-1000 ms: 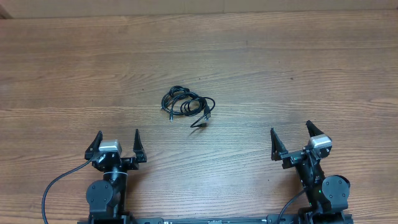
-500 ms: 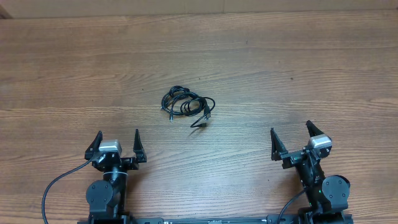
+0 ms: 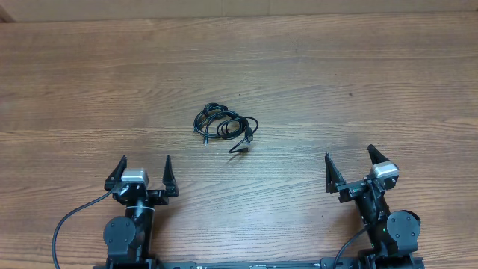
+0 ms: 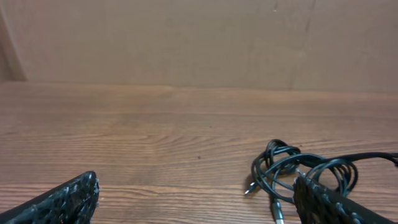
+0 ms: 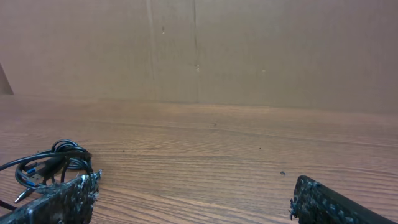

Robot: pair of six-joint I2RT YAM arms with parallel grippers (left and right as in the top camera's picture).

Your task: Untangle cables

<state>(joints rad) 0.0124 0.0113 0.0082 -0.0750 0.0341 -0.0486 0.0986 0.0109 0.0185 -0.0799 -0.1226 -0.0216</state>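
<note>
**While both sets of jaws stand wide apart, the cables [image 3: 225, 128] lie in one knot on the tabletop [image 3: 358, 67]**

Where the overhead view looks straight down, the cables form a small bundle of thin black loops lying flat on the wood grain, well ahead of both arms. The bundle sits between the two arms, nearer the left arm [image 3: 131, 224] than the right arm [image 3: 388, 220]. One loose end with a small plug [image 3: 239, 148] trails out at the side of the bundle nearest the arms.

The left jaws are spread fully, with nothing between them and nothing touching them. In the left wrist view, the loops appear low on the right, partly hidden behind one of the two dark fingers [image 4: 323, 199].

The right jaws are likewise spread wide and empty. In the right wrist view, the bundle shows at the far left, partly behind one of that arm's fingers [image 5: 62, 199]. A plain brown wall [image 5: 249, 50] rises behind the far edge of the tabletop.
</note>
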